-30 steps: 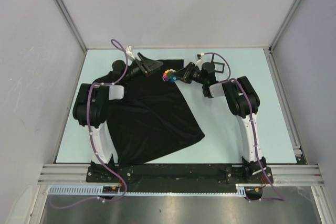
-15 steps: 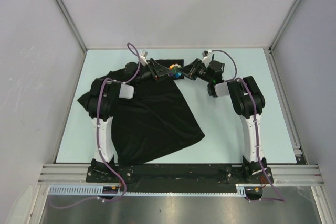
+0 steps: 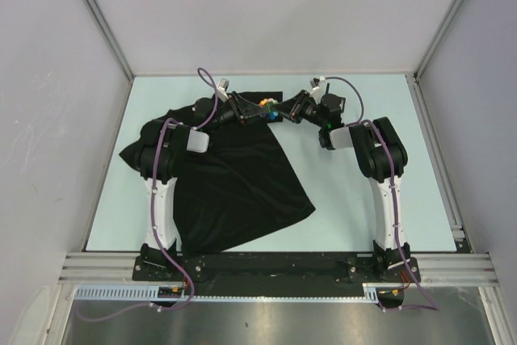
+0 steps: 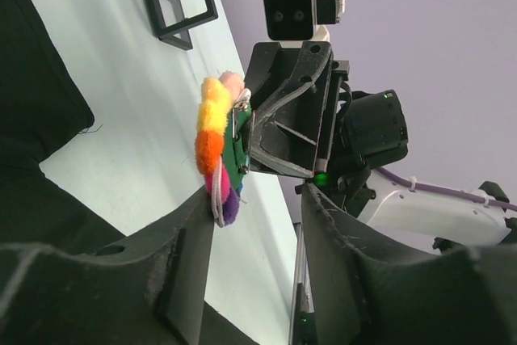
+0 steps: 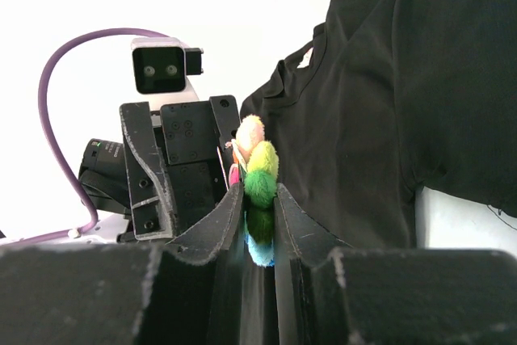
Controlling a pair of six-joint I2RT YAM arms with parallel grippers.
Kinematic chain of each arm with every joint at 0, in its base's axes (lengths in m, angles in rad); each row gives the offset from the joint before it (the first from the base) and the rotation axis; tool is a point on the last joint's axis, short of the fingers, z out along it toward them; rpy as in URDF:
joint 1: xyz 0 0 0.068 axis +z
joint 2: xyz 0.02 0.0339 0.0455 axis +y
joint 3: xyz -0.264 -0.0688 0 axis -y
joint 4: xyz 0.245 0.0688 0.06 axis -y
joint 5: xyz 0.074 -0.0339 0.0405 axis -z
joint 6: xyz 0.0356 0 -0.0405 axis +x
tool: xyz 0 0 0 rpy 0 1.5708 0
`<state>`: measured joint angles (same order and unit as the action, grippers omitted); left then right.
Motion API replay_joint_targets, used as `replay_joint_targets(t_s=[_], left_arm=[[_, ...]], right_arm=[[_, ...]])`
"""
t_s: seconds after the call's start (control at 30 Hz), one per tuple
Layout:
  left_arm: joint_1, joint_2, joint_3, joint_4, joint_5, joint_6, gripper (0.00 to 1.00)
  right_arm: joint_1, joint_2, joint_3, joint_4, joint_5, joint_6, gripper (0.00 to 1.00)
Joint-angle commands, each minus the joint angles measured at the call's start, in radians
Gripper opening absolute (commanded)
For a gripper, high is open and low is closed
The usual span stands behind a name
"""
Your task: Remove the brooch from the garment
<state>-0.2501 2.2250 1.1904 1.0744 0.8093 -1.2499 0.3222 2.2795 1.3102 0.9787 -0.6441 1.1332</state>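
The garment (image 3: 234,179) lies spread on the table (image 3: 355,208) in the top view, running from the far middle down toward 7 o'clock, its pinkish label (image 5: 305,56) showing at the neck in the right wrist view. The left arm reaches over the shirt toward 1 o'clock, and the left gripper (image 3: 249,114) hangs there with its claw wide: in its own camera the two fingers (image 4: 187,268) stand well apart with nothing held between them. The brooch (image 3: 269,107) sits at about 1 o'clock from the shirt's middle, lifted above the far edge of the cloth, with no cloth on it in the left wrist view. It is just beside one left fingertip, though contact cannot be told. The right gripper (image 5: 260,199) comes in from 3 o'clock and holds it – the claw is narrow, pinching the green and blue tufts. A black square frame (image 4: 179,2) rests on the table beyond.
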Motion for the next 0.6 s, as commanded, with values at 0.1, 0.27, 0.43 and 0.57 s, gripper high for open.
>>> replay_joint_targets(t_s=[0.1, 0.27, 0.43, 0.57], left_arm=[[-0.009, 0.004, 0.026, 0.062, -0.041, -0.009, 0.46], [-0.014, 0.009, 0.034, 0.039, -0.056, -0.003, 0.43], [-0.012, 0.005, 0.026, 0.035, -0.065, -0.003, 0.39], [-0.014, 0.005, 0.025, 0.029, -0.073, -0.005, 0.36]], right_arm=[[0.018, -0.058, -0.002, 0.045, 0.004, -0.016, 0.0], [0.035, -0.06, 0.001, 0.023, 0.015, -0.038, 0.0], [0.043, -0.057, 0.006, 0.017, 0.02, -0.047, 0.0], [0.049, -0.055, 0.009, 0.008, 0.018, -0.052, 0.0]])
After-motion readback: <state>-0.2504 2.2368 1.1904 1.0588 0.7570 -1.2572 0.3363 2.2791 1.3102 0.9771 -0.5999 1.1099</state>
